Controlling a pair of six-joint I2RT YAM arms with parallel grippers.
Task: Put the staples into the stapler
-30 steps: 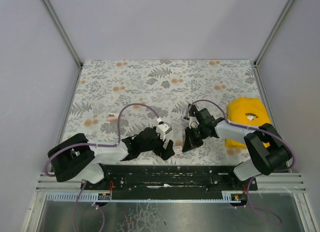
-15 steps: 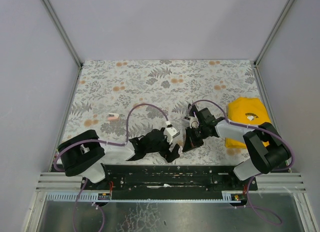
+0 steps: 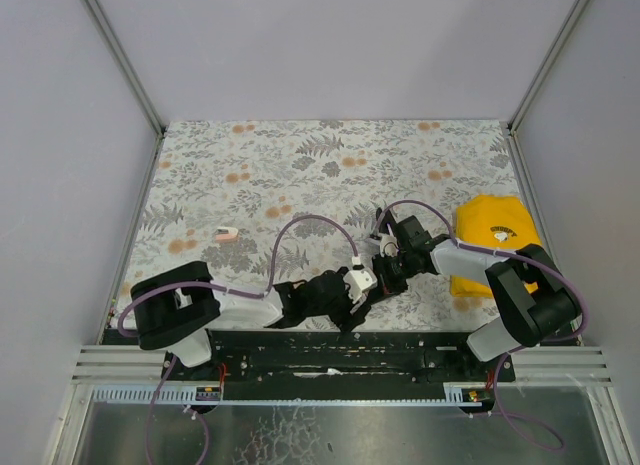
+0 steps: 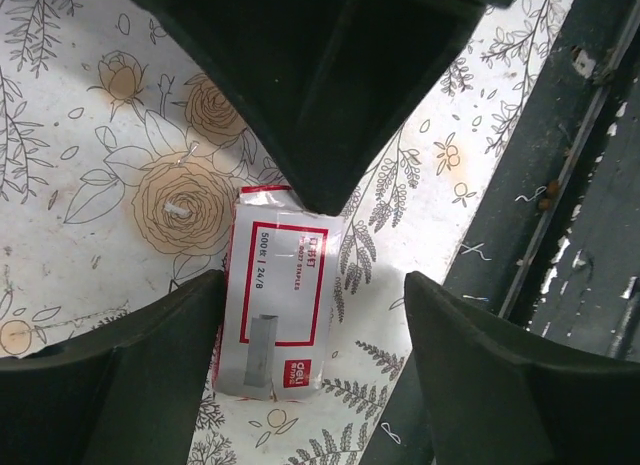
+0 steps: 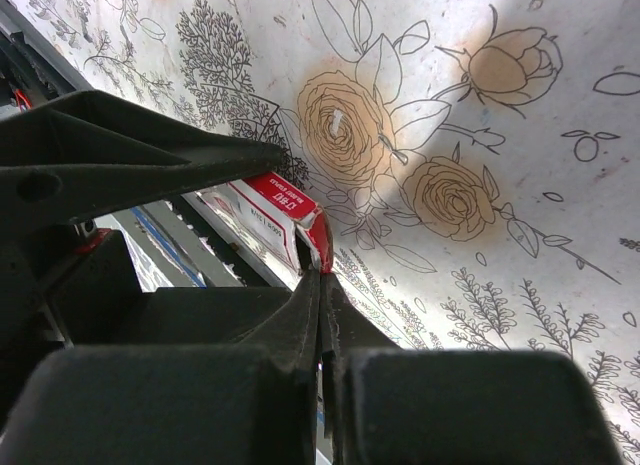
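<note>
- Your left claw (image 4: 312, 281) hangs released over the staple box (image 4: 272, 295). One finger stands on either side of the box, which lies flat on the floral surface (image 4: 90, 185) close to its near edge.
- Your right claw (image 5: 320, 273) is clenched, with nothing visible between the fingers. Its tip touches the box's far end.
- The stapler cannot be made out in any view.
- The step in hand looks like securing the box. Next you need a square squeeze on its long sides, then a way to free a strip.

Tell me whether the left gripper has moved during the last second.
Yes. The left gripper shifted right, closer to the yellow cloth, which stays put.
</note>
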